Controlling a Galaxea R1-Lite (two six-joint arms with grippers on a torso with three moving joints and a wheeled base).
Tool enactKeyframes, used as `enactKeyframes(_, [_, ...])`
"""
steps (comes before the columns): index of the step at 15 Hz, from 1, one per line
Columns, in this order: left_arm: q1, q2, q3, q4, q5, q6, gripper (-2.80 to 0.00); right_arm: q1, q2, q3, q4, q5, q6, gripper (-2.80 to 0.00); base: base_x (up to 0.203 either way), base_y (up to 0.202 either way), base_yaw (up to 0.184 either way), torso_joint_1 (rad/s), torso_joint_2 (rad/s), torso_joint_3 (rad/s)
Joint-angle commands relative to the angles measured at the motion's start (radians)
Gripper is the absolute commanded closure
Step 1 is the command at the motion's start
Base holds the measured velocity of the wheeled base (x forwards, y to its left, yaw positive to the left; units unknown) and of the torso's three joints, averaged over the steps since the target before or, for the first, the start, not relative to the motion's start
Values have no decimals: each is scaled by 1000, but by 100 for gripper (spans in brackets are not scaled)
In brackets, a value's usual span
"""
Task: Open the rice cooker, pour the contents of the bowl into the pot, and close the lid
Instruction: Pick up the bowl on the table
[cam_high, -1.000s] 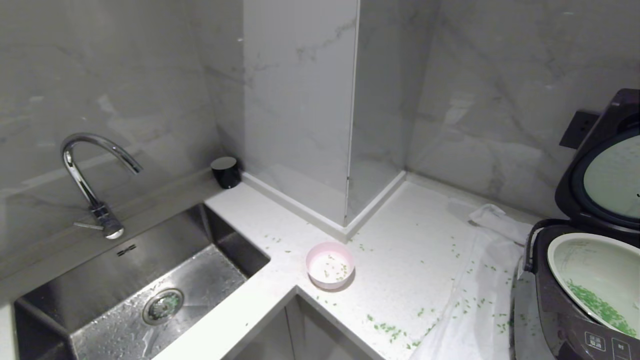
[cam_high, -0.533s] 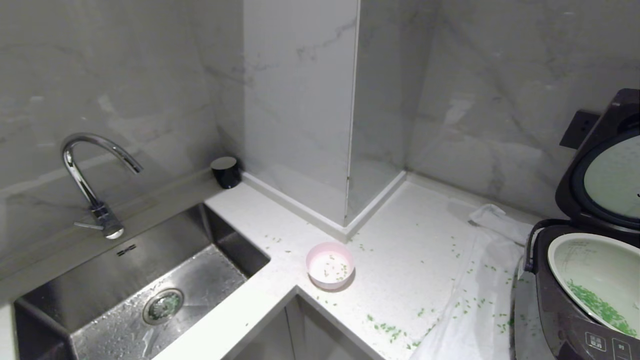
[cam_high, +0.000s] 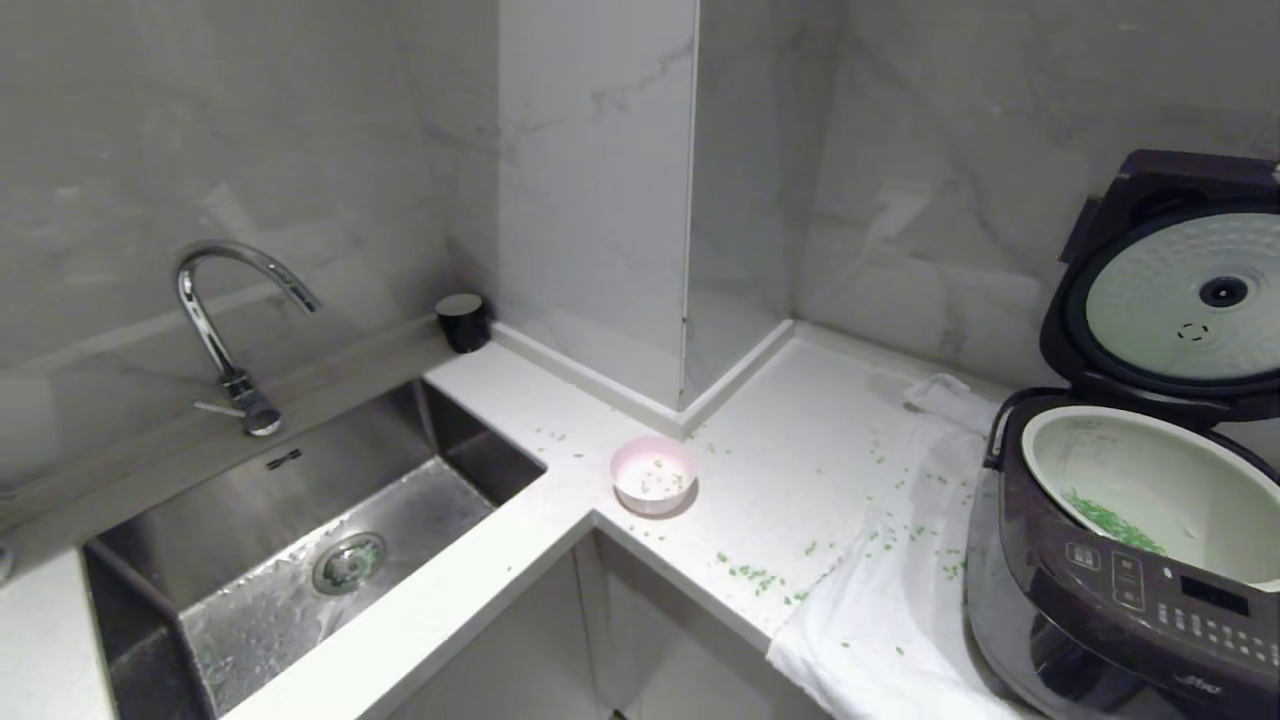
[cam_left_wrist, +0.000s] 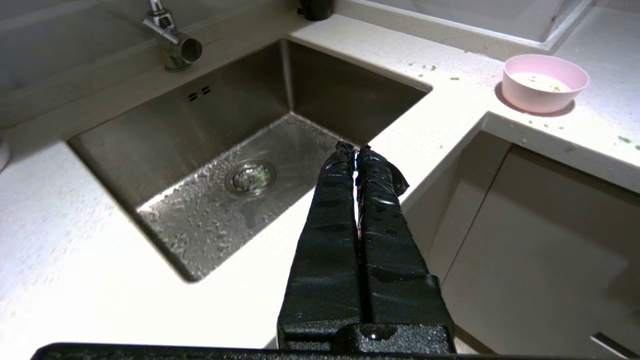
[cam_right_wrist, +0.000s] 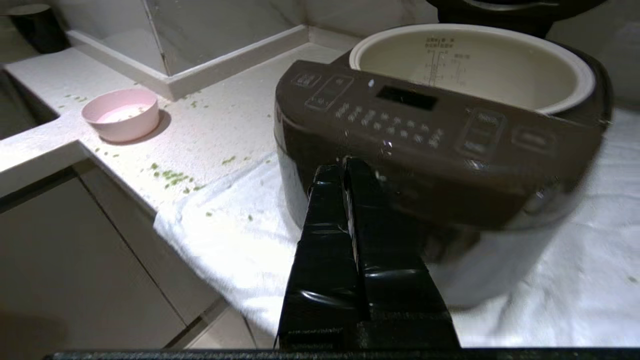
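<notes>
While the rice cooker (cam_high: 1130, 520) stands with its lid (cam_high: 1170, 300) thrown up against the marble wall, the head view has shifted from a second ago: the whole kitchen corner sits differently in frame and more of the cooker's front panel shows, which reads as the camera moving, since the things keep their places relative to one another. The pale pink bowl (cam_high: 653, 476) sits upright on the white speckled tabletop (cam_high: 800, 440), near the inner corner by the steel sink (cam_high: 300, 560) and well apart from the cooker, with only a few green bits left on its white inside. Most of the contents of the bowl (cam_high: 1110, 520) lie as a green streak on the off-white lining of the pot (cam_high: 1160, 470); many more bits are scattered over the tabletop and the white cloth (cam_high: 900, 600) under the cooker. By that layout, opening and pouring look done and only closing the lid remains.

Neither arm shows in the head view. The left gripper (cam_left_wrist: 355, 150) hangs over the tabletop edge in front of the sink, its glossy black fingers pressed together on nothing. The right gripper (cam_right_wrist: 345, 167), likewise pressed together and empty, hangs just before the cooker's dark brown-grey front.

Wet droplets bead the brushed sink floor, below the curved chrome tap (cam_high: 235, 330). The lid's underside carries a round, dimpled silver-white plate; the cooker body is smooth, rounded and glossy.
</notes>
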Motion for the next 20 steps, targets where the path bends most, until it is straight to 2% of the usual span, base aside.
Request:
enactKeyframes(1, [0, 3, 1, 4, 2, 0, 0, 0, 0, 2, 0, 0, -1, 0, -111, 0, -6, -10, -6, 6])
enactKeyframes(6, [-1, 2, 1, 4, 0, 0, 0, 0, 0, 2, 0, 0, -1, 0, 3, 4, -33, 9, 2, -3])
enactKeyframes(20, [-2, 2, 2, 4, 2, -4, 0, 0, 0, 2, 0, 0, -1, 0, 3, 8, -167, 3, 3, 3])
